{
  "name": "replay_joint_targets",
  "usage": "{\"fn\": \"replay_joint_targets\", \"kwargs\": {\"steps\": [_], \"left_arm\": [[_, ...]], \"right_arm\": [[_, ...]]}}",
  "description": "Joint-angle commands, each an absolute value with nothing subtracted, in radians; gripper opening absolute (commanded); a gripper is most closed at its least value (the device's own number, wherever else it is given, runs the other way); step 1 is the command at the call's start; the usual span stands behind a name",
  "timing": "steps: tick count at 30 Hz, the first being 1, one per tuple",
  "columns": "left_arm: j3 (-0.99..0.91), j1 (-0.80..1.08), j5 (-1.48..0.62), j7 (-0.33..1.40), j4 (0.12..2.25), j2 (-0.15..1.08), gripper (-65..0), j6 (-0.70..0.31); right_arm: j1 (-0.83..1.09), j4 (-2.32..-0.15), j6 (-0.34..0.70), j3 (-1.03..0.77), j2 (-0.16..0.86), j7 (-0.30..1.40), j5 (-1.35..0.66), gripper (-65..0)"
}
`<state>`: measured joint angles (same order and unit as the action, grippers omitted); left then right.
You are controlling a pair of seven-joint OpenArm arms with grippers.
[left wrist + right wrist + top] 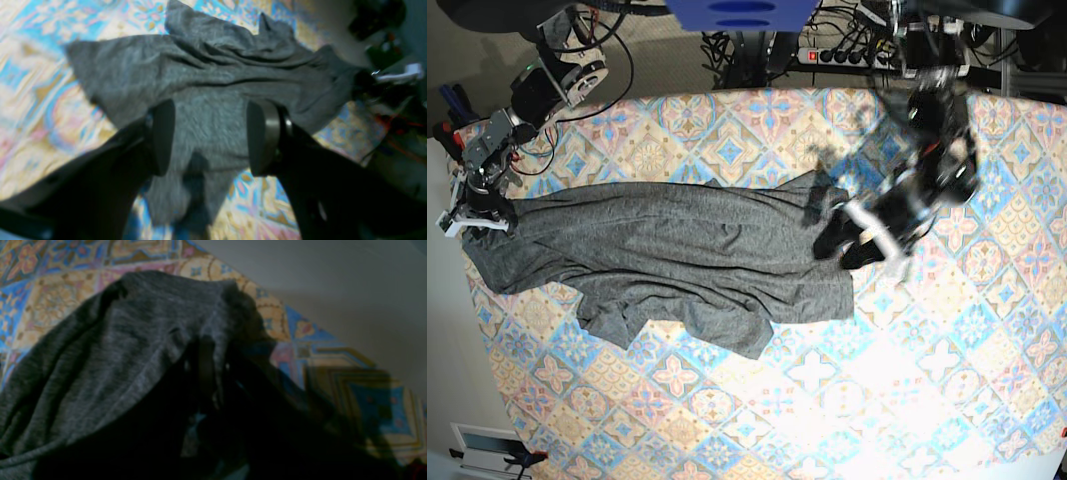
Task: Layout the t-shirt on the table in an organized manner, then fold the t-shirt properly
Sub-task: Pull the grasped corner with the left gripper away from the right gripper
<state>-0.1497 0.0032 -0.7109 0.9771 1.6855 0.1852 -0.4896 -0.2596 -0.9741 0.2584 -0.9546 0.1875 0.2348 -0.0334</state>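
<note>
Fabric of the t-shirt (677,255) lies stretched across the table (947,400), with its long axis running between my 2 arms. My left gripper (210,136) has its fingers (163,136) spread wide, the grey cloth visible in the gap below and not pinched; I judge this end is free. My right gripper (477,215) sits at the opposite end, fingers pressed together on the cloth at the table edge. The lower part is bunched and folded under, so the left arm is nearer to it. Patterned cloth covers the table; cables (827,45) lie behind it
</note>
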Motion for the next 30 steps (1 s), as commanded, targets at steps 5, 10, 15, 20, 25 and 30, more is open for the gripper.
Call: {"fn": "replay_joint_targets", "kwargs": {"steps": [5, 10, 15, 20, 25, 30], "left_arm": [[-0.044, -0.133, -0.642, 0.898, 1.397, 0.154, -44.0, -0.498], [-0.058, -0.147, -0.591, 0.862, 1.188, 0.186, -57.0, -0.499], [-0.077, -0.062, -0.549, 0.803, 1.112, 0.271, -55.9, -0.504], [-0.074, -0.004, -0.559, 0.794, 1.113, 0.329, -55.7, -0.509], [-0.079, 0.002, -0.55, 0.803, 1.115, 0.343, -55.8, -0.601], [-0.079, 0.021, -0.556, 0.799, 1.141, 0.39, -55.4, -0.698]], "right_arm": [[-0.283, -0.986, 0.262, -0.954, 0.211, 0.211, -0.044, -65.0], [-0.283, -0.986, 0.255, -0.96, 0.211, 0.209, -0.045, -65.0], [-0.283, -0.989, 0.223, -1.024, 0.211, 0.213, -0.045, -65.0], [-0.277, -0.993, 0.148, -1.038, 0.211, 0.216, -0.045, -65.0], [-0.255, -1.036, 0.148, -1.038, 0.208, 0.259, -0.044, -58.4], [-0.165, -1.164, 0.148, -1.035, 0.206, 0.369, -0.044, -46.3]]}}
